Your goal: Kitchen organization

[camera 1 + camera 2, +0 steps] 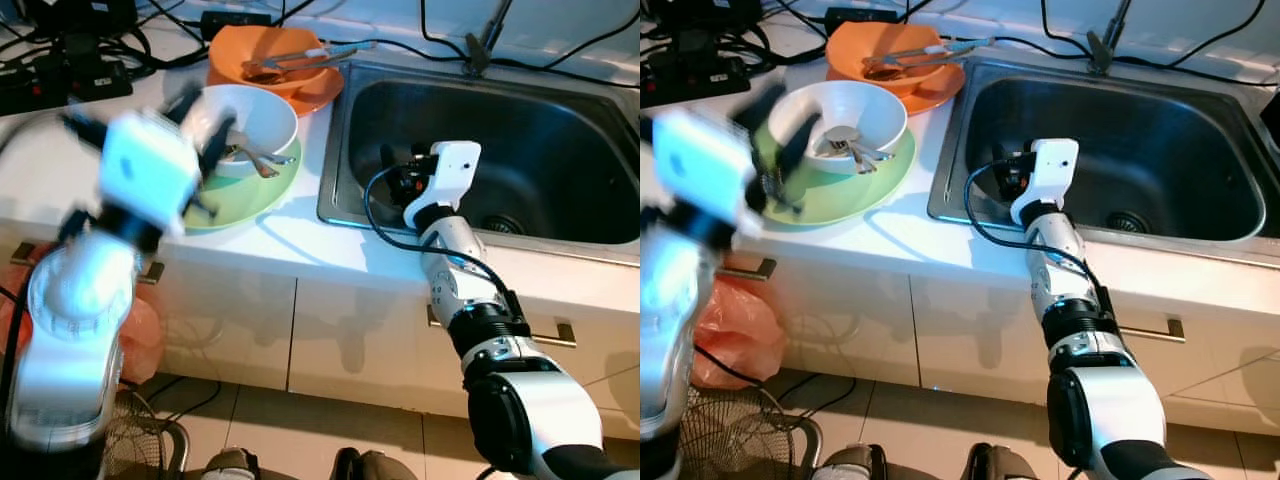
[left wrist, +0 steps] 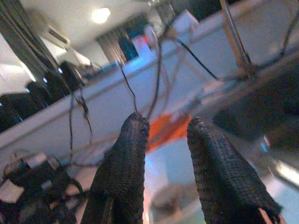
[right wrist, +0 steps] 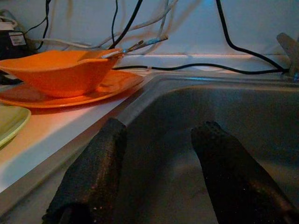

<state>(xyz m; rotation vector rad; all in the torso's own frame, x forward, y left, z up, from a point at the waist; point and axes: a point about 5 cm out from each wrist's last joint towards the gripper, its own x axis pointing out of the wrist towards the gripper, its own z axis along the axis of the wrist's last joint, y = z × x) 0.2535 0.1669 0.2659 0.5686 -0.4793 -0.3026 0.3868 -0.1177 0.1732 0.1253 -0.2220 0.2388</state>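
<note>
A white bowl (image 1: 258, 118) holding cutlery (image 1: 256, 158) sits on a green plate (image 1: 250, 200) on the counter. Behind it, an orange bowl (image 1: 262, 55) with cutlery (image 1: 300, 58) rests on an orange plate (image 1: 318, 92). My left gripper (image 1: 200, 130) is blurred with motion just above the white bowl's left rim. Its fingers (image 2: 128, 154) stand open with nothing between them. My right gripper (image 1: 397, 177) hangs inside the steel sink (image 1: 560, 140) near its left wall. It is open and empty, with fingers (image 3: 96, 172) pointing toward the back of the sink.
Black cables and a power strip (image 1: 60, 80) lie on the counter at the back left. A tap base (image 1: 480, 50) stands behind the sink. White cabinet doors (image 1: 350, 340) run below the counter. An orange bag (image 1: 735, 330) and a wire basket (image 1: 140, 440) sit on the floor.
</note>
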